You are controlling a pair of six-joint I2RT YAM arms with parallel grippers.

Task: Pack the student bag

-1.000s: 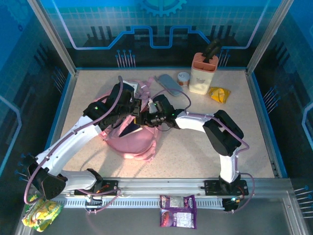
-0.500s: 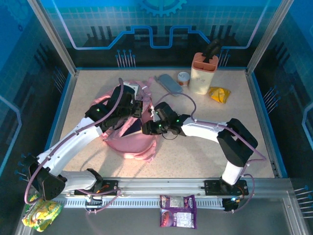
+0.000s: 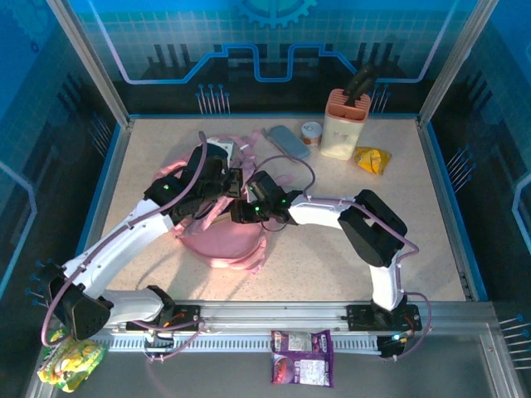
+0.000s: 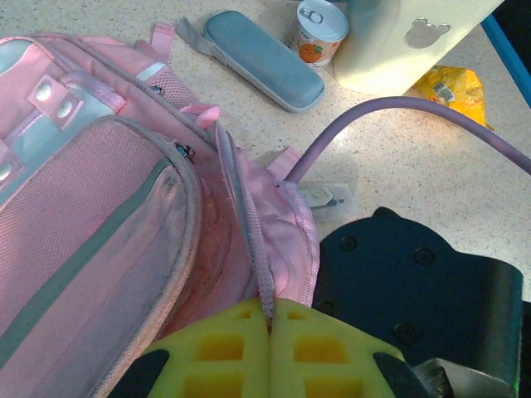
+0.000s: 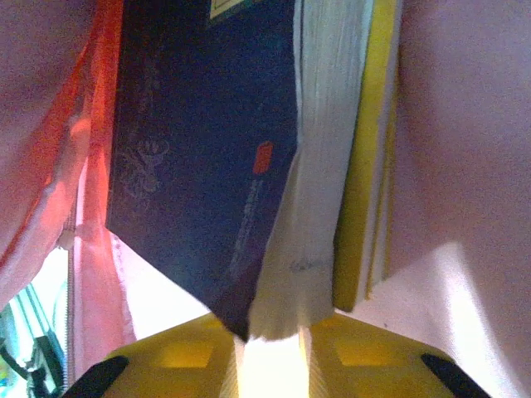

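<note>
The pink student bag (image 3: 220,240) lies left of centre on the table, its mouth held open. My left gripper (image 4: 270,308) is shut on the zip edge of the student bag (image 4: 91,215); from above, the left gripper (image 3: 235,189) is at the bag's right rim. My right gripper (image 3: 239,214) reaches into the mouth from the right. Inside, the right gripper (image 5: 270,344) is opening at the corner of a dark blue book (image 5: 199,141), its white page block between the yellow fingers. A yellow book (image 5: 365,166) stands beside it against the pink lining.
A blue-grey pencil case (image 3: 284,139), a small can (image 3: 311,133), a cream holder (image 3: 344,124) and a yellow packet (image 3: 372,159) sit at the back right. A snack packet (image 3: 301,358) lies on the front rail, and another packet (image 3: 70,358) sits at the bottom left.
My right gripper has moved down into the bag's mouth with the dark blue book, which no longer shows from above. The left arm has held still on the zip edge.
</note>
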